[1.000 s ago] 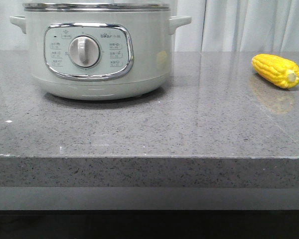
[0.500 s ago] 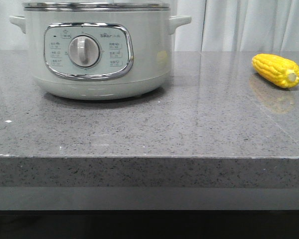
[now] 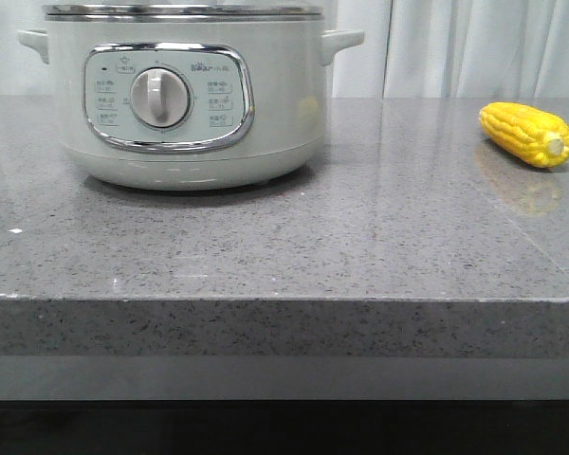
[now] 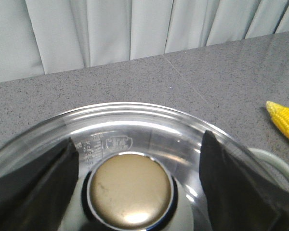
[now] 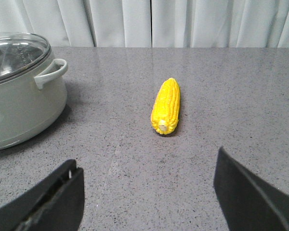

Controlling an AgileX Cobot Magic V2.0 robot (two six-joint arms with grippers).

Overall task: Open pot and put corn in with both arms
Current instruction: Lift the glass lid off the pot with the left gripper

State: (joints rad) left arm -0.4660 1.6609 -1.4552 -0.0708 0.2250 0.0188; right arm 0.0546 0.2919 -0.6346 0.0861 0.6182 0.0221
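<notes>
**Left fingers straddle lid knob, right lined up on corn — nothing gripped yet**

Left side: the pale mint-white round electric pot sits on the grey speckled stone counter, glass metal-rimmed lid on it. In the left wrist view the left gripper is spread wide, one dark finger on each side of the round brass-coloured lid knob. The knob sits between the fingers, a clear gap on both sides, no contact visible. How high the fingertips are against the knob can't be read from this angle.

Right side: the bright yellow tapered corn cob lies on the counter, well apart from the pot. The right gripper is open and empty, with the cob ahead of the fingers, roughly centred on the gap, its long axis running away from them.

Judgement: step in hand is the lid grasp.
- Keep the knob centred so both fingers land together; an off-centre close would shove the lid sideways.
- Get low enough to catch the knob's side, not its top edge, before closing.
- Lift straight up; glass lid, a tilt risks catching the rim.
- Right arm holds off until the opening is clear, then takes the cob across its width.
</notes>
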